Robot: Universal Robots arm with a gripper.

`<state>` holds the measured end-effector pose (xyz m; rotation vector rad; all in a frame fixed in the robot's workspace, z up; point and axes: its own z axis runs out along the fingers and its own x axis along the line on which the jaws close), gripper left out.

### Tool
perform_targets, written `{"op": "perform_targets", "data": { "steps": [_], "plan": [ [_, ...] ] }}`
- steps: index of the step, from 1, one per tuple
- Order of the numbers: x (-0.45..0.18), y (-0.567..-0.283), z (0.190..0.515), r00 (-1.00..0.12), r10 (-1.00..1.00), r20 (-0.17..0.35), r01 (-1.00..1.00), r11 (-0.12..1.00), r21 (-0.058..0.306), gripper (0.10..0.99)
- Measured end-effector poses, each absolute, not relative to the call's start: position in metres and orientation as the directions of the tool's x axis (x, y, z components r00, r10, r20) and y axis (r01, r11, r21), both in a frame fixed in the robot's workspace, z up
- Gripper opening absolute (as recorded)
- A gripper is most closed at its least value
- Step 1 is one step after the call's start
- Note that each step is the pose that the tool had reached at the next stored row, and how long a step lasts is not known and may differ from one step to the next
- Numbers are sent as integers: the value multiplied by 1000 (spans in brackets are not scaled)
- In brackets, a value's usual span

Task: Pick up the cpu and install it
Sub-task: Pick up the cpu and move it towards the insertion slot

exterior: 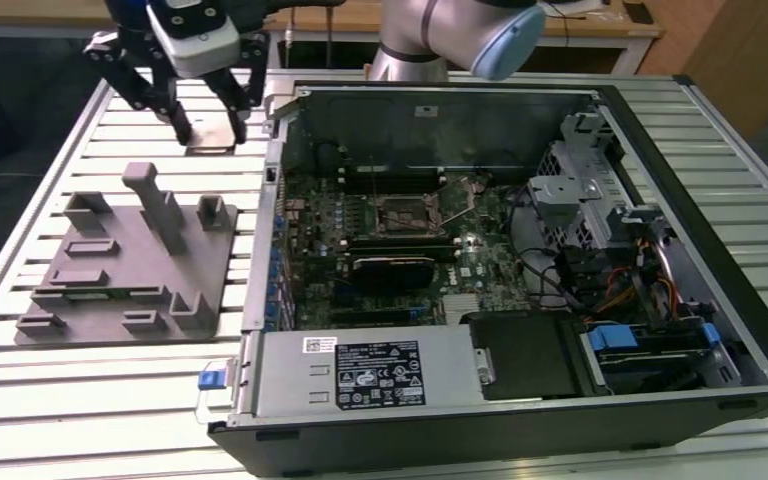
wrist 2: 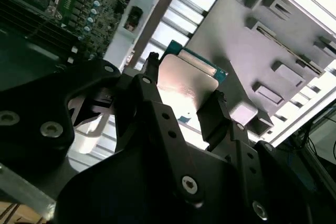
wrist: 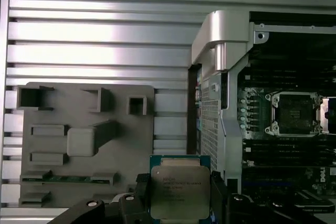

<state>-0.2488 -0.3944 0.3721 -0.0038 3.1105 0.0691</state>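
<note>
My gripper hangs above the slatted table at the exterior view's left, beyond the far edge of the grey fixture. It is shut on the cpu, a small square chip with a silvery top plate and a green edge. In both wrist views one black finger presses on each side of the chip. In the second wrist view the cpu shines between the fingers. The chip is lifted off the table. The open metal-framed socket sits on the motherboard inside the case, to the exterior view's right of the gripper.
The open computer case lies on its side; its raised metal wall stands between gripper and socket. A black heatsink block, the power supply and drive cages with cables surround the socket. The fixture has upright posts.
</note>
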Motion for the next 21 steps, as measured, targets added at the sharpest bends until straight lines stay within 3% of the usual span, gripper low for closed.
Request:
{"op": "perform_targets", "data": {
  "steps": [21],
  "plan": [
    [-141,-394,372,-1000,-2,-30,-3,999,44,545]
  ]
}}
